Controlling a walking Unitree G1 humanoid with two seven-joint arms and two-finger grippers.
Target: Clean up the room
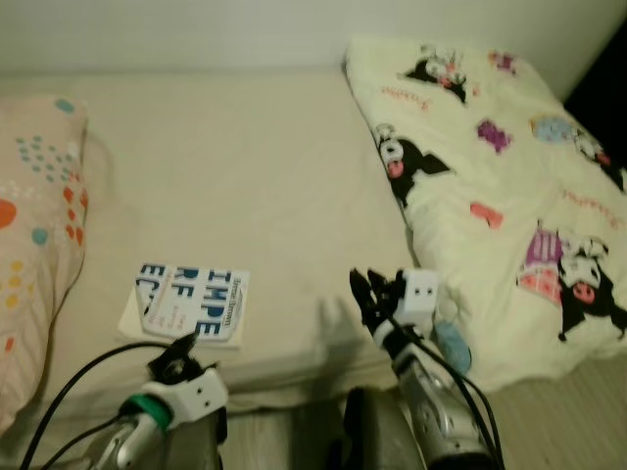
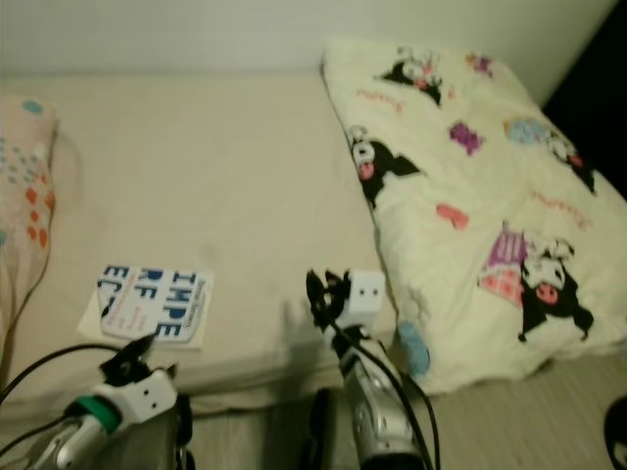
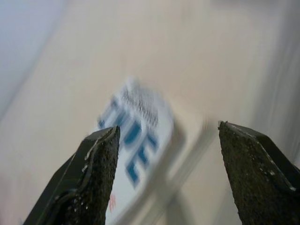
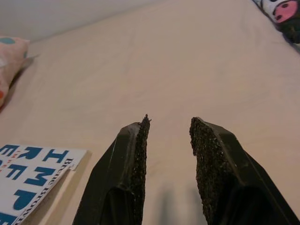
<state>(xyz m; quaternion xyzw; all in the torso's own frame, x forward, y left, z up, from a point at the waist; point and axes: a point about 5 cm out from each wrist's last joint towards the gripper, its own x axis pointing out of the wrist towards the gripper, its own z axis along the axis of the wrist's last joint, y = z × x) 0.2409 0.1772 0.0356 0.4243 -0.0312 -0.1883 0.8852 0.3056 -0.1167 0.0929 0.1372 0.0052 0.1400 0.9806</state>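
while the left gripper (image 3: 166, 178) keeps its two rough black fingers (image 3: 91, 183) spread wide with nothing between them, it hovers just short of the one book (image 1: 186, 304), whose blurred blue letters show in the gap in the left wrist view. the right gripper (image 4: 168, 154) has its two gritty pads (image 4: 206, 164) parted by a narrow gap, also empty, above bare sheet.

in the eye views the left gripper (image 1: 181, 348) sits at the lower left of the frame, its tips at the book's near edge; whether they touch it cannot be told. its silver arm, with a green ring and a white block at the wrist, rises from the bottom edge trailing black cable. the right gripper (image 1: 367, 294) stands at lower centre, tips raised and leaning toward the frame's left, on a silver arm with a white block.

the book is flat, rectangular and white with large blue lettering, lying near the front edge of the bed (image 1: 255, 176), which wears a smooth beige sheet. one soft pillow (image 1: 34, 235) with coloured dots fills the left edge. one puffy cream duvet (image 1: 500, 196) printed with cartoon figures covers the right side.
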